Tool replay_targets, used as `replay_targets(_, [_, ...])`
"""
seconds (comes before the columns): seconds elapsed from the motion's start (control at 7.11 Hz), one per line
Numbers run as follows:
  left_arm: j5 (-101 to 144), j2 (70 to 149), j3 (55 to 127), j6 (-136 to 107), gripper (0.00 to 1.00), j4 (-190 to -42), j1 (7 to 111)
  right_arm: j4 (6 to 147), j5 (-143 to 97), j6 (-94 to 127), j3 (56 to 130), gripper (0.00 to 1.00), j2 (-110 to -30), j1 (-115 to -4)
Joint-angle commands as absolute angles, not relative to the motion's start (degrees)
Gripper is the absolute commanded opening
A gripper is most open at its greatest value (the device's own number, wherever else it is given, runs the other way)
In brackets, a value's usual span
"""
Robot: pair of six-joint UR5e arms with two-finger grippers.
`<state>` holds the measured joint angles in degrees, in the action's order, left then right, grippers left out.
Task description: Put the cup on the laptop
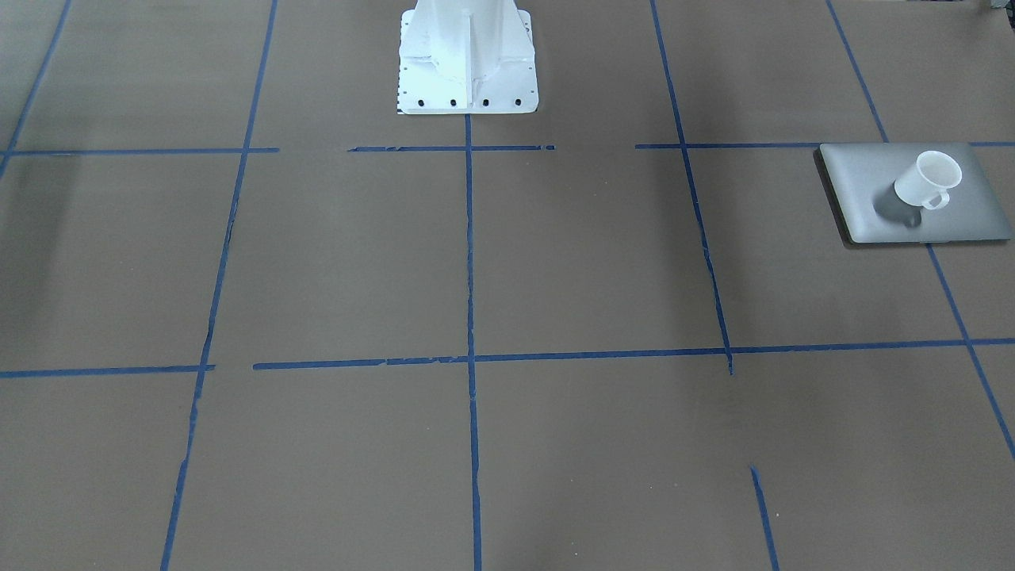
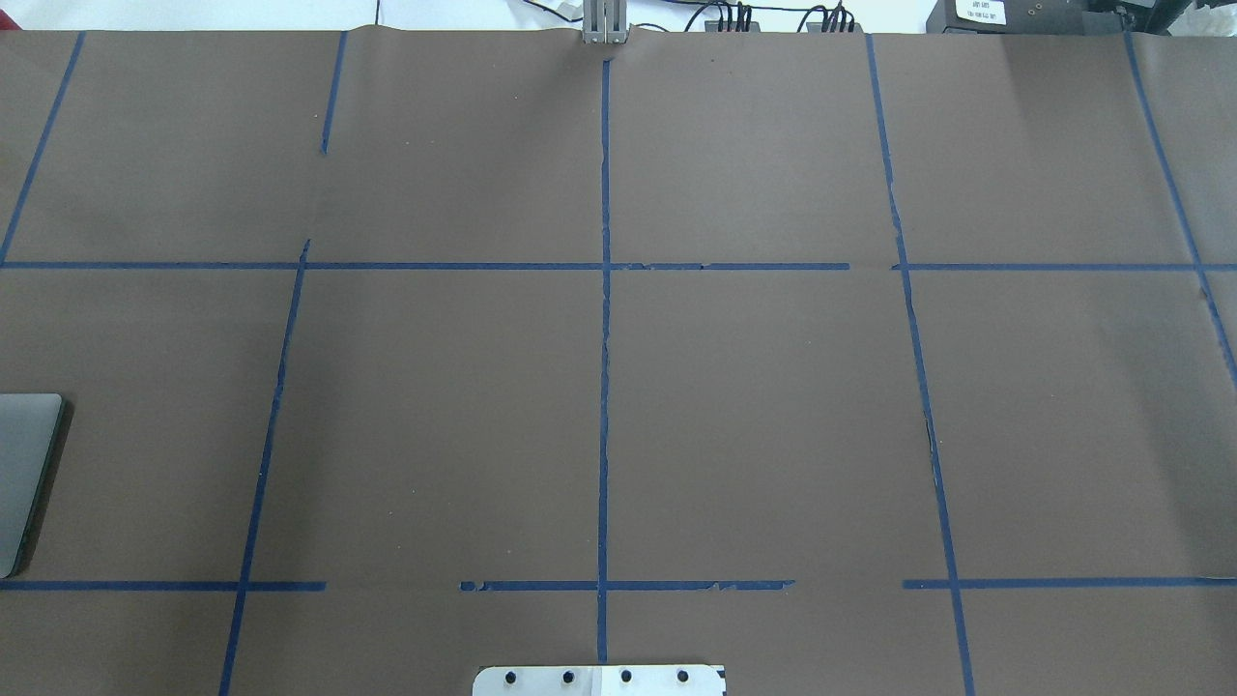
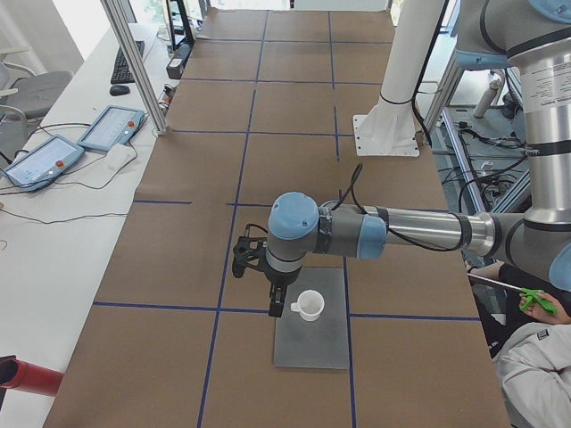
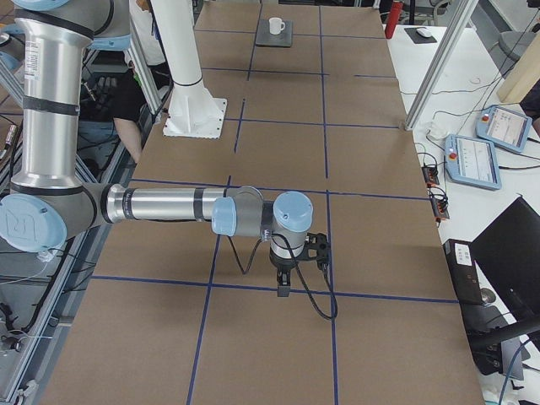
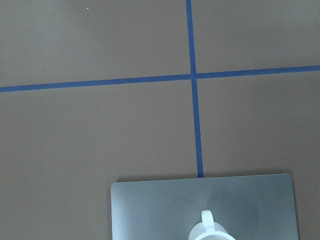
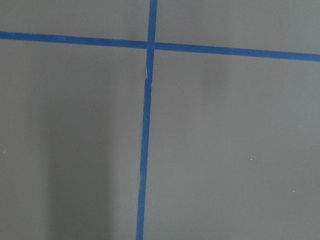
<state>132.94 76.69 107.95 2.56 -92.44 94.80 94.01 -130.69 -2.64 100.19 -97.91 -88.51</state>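
Starting at the robot's left end of the worktop (image 1: 587, 254): the laptop (image 1: 860, 178) lies closed and flat on the brown paper. The cup (image 1: 928, 181) stands upright on its lid, mouth up. That is where the task wants it, so the placing looks done. The cup sits well in from the lid's edges, a sensible spot on a smooth surface where a nudge might send it sliding.

The left gripper (image 3: 277, 301) hangs just beside the cup on the handle's side, pointing straight down, high over the lid. In the side view it seems to stand clear of the cup, though how far its fingers are parted cannot be told from there. Its wrist camera shows only the cup's handle and a bit of rim at the bottom edge, with no fingers in shot. Any move away probably need not go straight up, since, though the handle points towards the gripper, a sideways drift would pass over the cup.

Across to the centre: the white pedestal (image 1: 468, 55) is bolted down, and blue tape lines (image 1: 469, 254) mark out squares.

On to the right: the right arm reaches out over bare paper, well apart from the laptop. The right gripper (image 4: 283, 283) points down near a tape crossing. Nothing shows in it, and whether it is parted or closed cannot be told from this view. It looks parked out of the way, leaving the job to the left arm.
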Motion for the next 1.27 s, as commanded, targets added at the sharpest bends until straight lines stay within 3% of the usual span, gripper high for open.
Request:
replay_targets(0.0, [134.1,77.3,107.5,2.6,1.00,-94.4,94.7,94.0,-130.7,-2.6,100.2,1.00,-97.9,-88.5])
replay_targets(1.12, [134.8,77.4,108.3,2.6,1.00,-94.1,94.6,94.0,-130.7,-2.6,100.2,1.00,-97.9,-88.5])
